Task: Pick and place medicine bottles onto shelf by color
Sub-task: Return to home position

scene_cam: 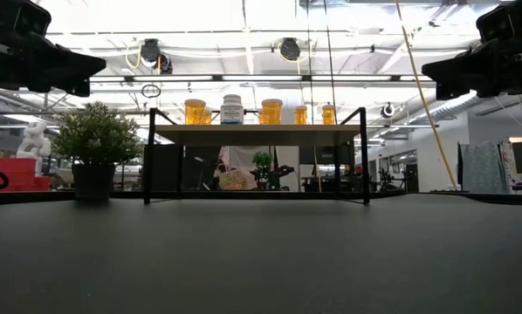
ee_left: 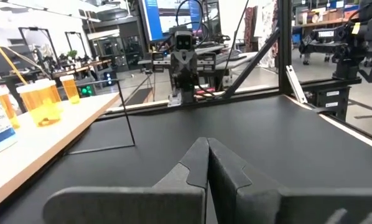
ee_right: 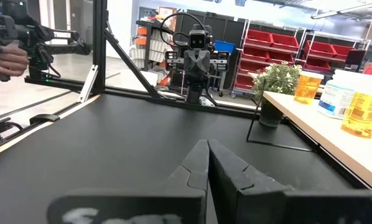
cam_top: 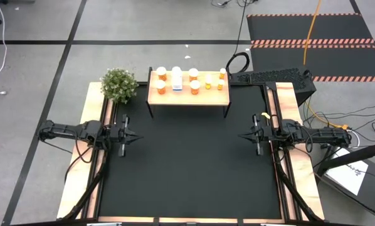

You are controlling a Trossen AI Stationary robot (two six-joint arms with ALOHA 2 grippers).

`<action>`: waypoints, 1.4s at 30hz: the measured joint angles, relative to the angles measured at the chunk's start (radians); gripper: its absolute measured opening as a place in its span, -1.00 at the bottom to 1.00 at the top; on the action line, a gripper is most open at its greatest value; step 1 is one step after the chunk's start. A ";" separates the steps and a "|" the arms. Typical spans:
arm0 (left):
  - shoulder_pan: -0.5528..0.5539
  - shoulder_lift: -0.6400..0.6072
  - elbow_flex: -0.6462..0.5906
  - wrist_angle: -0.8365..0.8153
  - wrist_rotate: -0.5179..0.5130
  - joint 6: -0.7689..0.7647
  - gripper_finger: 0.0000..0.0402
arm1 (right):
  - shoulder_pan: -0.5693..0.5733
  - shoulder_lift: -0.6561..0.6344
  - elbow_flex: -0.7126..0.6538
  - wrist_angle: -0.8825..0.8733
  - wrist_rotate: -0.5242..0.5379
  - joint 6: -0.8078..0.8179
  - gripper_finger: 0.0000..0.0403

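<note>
Raised well above the desk at opposite sides, the left claw (cam_top: 132,136) and the right claw (cam_top: 244,135) point at each other across the bare black surface. Each wrist view shows its own claw pressed closed with nothing between the fingers.

The medicine bottles (cam_top: 194,86) all stand on the shelf (cam_top: 182,98), which sits at the far edge of the desk just beside a potted plant (cam_top: 118,85). None shows on the black surface. A white bottle with a blue label (cam_top: 177,86) stands between the larger orange ones, and the tiny orange bottles (cam_top: 208,85) are grouped toward the right end.

By this layout the sorting looks finished, so the risks are small and mostly concern the shelf. Several bottles stand close together in two rows, and the tiny ones are light. A knock to the thin black legs, or an arm sweeping forward too low, would probably topple one and send it rolling off the edge. The bottles nearest the front edge would go first.

In the right wrist view a person's hand (ee_right: 10,60) shows beyond the desk's side rail. Anyone reaching in while an arm moves could be struck or could nudge the shelf.
</note>
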 joint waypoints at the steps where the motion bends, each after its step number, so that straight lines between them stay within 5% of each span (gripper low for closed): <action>1: 0.000 0.000 0.000 0.000 0.000 0.002 -0.98 | 0.000 0.000 0.000 0.000 0.000 0.000 -1.00; 42: 0.000 0.000 -0.001 0.008 0.000 0.018 -0.97 | 0.000 0.000 0.000 0.000 0.000 0.000 -1.00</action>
